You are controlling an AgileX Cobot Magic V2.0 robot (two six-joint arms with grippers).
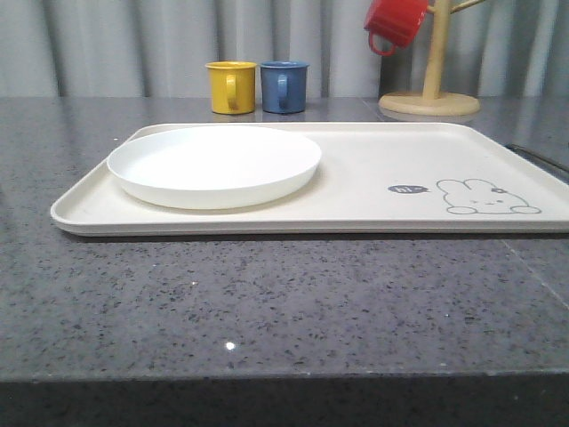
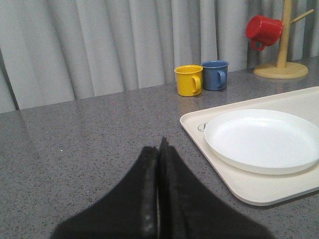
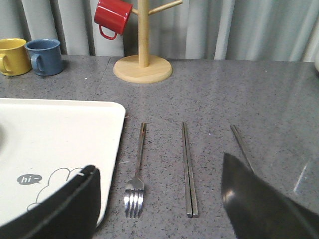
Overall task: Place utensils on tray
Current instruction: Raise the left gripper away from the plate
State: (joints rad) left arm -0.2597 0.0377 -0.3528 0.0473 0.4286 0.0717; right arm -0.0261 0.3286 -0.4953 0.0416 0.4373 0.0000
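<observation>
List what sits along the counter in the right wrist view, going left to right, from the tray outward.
tray → fork → chopsticks → a third slim metal handle, its lower end hidden behind the right gripper's finger.

Plate (image 1: 213,165), 3 mugs (image 1: 231,86), wood stand (image 1: 430,100)

**Colours and patterns, current frame**

Tray (image 1: 373,169): cream, with a grey line-drawn rabbit and a dark "hi~" speech bubble. Plate (image 1: 213,165): plain white. Mugs: yellow (image 1: 231,86), blue (image 1: 284,86), red (image 1: 396,21). Mug tree (image 1: 431,80): pale wood. Countertop (image 1: 267,302): dark grey, speckled. Curtain (image 2: 109,45): pale grey, pleated. Fork (image 3: 137,174) and chopsticks (image 3: 188,169): silver. Gripper fingers (image 2: 149,209): black.
</observation>
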